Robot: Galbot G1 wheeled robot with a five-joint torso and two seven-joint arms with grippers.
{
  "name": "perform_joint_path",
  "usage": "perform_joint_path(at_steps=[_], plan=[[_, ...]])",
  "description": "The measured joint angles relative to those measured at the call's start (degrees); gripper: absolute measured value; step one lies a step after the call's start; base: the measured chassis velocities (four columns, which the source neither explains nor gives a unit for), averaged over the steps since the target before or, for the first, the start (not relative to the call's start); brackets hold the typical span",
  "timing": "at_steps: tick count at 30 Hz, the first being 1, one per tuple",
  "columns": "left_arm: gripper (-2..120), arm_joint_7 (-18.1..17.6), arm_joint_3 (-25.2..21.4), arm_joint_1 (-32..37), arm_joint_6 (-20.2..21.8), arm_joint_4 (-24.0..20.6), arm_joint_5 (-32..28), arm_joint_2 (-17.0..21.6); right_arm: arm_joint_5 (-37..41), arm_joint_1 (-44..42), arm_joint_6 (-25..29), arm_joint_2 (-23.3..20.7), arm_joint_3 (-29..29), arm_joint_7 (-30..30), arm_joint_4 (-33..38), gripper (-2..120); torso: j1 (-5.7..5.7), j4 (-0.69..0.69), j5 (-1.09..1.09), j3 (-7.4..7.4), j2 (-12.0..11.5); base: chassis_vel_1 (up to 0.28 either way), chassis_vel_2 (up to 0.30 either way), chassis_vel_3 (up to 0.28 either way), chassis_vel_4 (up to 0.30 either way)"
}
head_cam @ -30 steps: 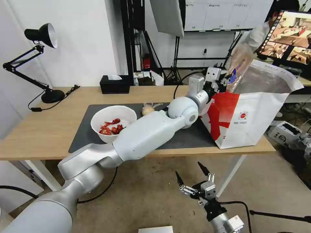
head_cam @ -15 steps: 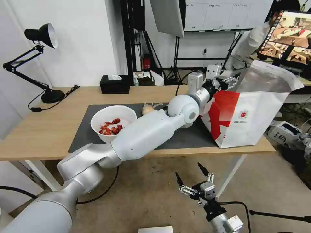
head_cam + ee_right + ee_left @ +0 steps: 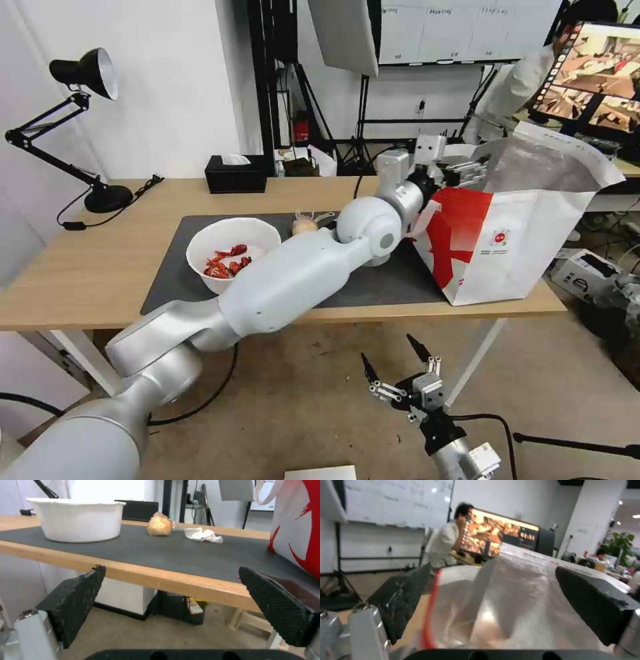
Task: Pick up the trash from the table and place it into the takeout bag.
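- Currently I count three pieces of trash on the desk [image 3: 100, 267] mat: one bowl [image 3: 233, 252] of red shells, one wrapped ball [image 3: 160, 525], one tissue [image 3: 203, 535].
- One bag [image 3: 527, 227] stands at the mat's right end.
- My left end effector [image 3: 470, 172] is at the bag's mouth, fingers spread, holding nothing.
- My left arm blocks the mat's middle in the head view.
- My right end effector [image 3: 403, 373] is in front of the desk's near edge, fingers spread, holding nothing.
- One lamp [image 3: 87, 73] and one tissue box [image 3: 235, 175] sit behind.
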Motion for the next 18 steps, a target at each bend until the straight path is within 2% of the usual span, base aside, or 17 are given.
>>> perform_joint_path(at_steps=[4, 8, 10, 11, 14, 18], plan=[[100, -0.1, 0.1, 1.6, -2.1, -3.3, 1.2, 3.9, 0.0, 0.3, 0.0, 0.0, -0.3, 0.0, 0.1, 100, 0.00, 0.00, -0.01, 0.00, 0.0, 0.000, 0.000, 0.000, 0.000], [100, 0.2, 0.1, 4.0, -4.0, -7.0, 5.5, 8.6, 0.0, 0.7, 0.1, 0.1, -1.0, 0.1, 0.1, 100, 0.00, 0.00, -0.01, 0.00, 0.0, 0.000, 0.000, 0.000, 0.000], [100, 0.5, -1.1, 6.3, -4.1, -9.6, 8.1, 11.6, 0.0, 0.7, 0.1, 0.1, -1.4, 0.1, 0.0, 100, 0.00, 0.01, -0.02, 0.00, 0.0, 0.000, 0.000, 0.000, 0.000], [100, 0.5, -1.1, 6.3, -4.1, -9.6, 8.1, 11.6, 0.0, 0.7, 0.1, 0.1, -1.4, 0.1, 0.0, 100, 0.00, 0.01, -0.02, 0.00, 0.0, 0.000, 0.000, 0.000, 0.000], [100, 2.0, -3.6, 9.9, -4.1, -12.3, 11.5, 14.9, 0.0, 0.8, 0.2, 0.1, -1.9, 0.1, -0.1, 100, 0.00, 0.00, -0.01, 0.00, 0.0, 0.000, 0.000, 0.000, 0.000], [100, 2.4, -6.8, 13.8, -4.1, -15.1, 12.4, 17.9, 0.0, 0.9, 0.3, -0.2, -1.9, 0.1, 0.0, 100, 0.00, 0.00, -0.01, 0.00, 0.0, 0.000, 0.000, 0.000, 0.000]])
